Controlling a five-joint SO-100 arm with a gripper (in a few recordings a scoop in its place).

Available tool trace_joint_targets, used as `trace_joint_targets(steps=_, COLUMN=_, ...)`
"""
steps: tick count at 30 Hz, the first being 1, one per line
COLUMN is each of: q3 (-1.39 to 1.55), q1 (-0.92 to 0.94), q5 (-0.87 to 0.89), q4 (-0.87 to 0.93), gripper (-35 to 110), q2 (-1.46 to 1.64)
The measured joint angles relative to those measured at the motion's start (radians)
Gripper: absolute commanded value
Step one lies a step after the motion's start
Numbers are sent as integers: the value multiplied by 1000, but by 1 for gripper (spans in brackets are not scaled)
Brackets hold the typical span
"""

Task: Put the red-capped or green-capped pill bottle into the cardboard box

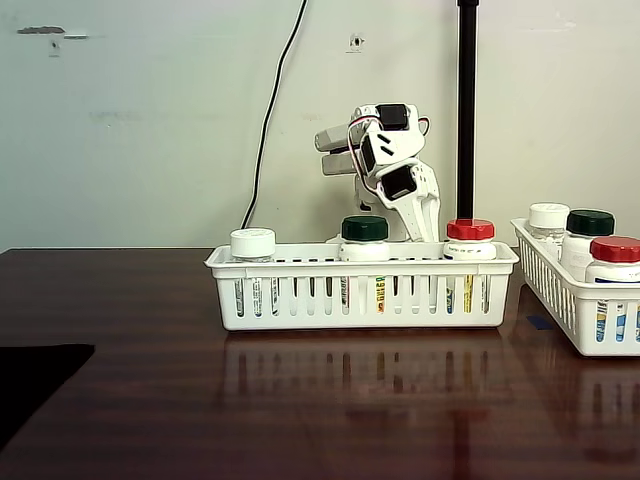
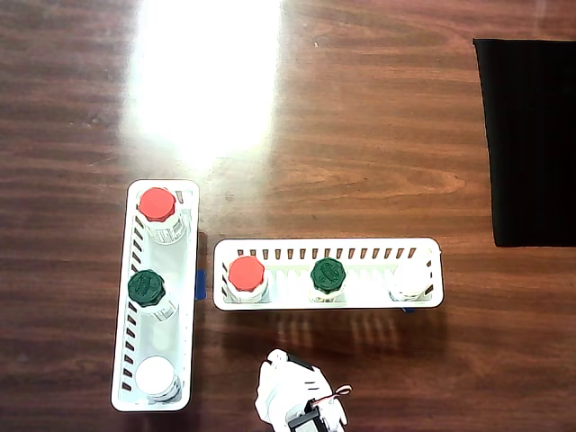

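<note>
Fingers are shut; two white baskets (image 2: 328, 304) (image 2: 126, 342) each hold three bottles: red-, green- and white-capped.

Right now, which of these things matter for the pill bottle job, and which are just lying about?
For the job (overhead view):
middle red-capped bottle
middle green-capped bottle
right red-capped bottle
right green-capped bottle
robot arm

Just lying about:
middle white-capped bottle
right white-capped bottle
middle basket
right basket
black mat
</note>
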Motion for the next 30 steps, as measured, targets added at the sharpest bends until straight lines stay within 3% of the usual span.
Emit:
trace_joint_targets(steps=2, q3=2, q1=52, q5=61, q4=-63, gripper=1, q2=0)
trace_joint_targets(steps=4, q3=0, q1=233, q5=264, q4=-216, gripper=1, q2=0)
trace_joint_targets(steps=7, q3=2, q1=486, q5=630, q4=-310, gripper=1, q2=0)
trace_joint_targets(steps=11, q3=2, q1=581, q5=905, q4=-336, gripper=1, q2=0)
trace_joint_targets(steps=20, q3=2, q1=594, q5=945, q4=-341, gripper=1, q2=0)
trace_joint_targets(steps=30, q3=-25, q1=561, q5=790, q4=-451, gripper=1, q2=0)
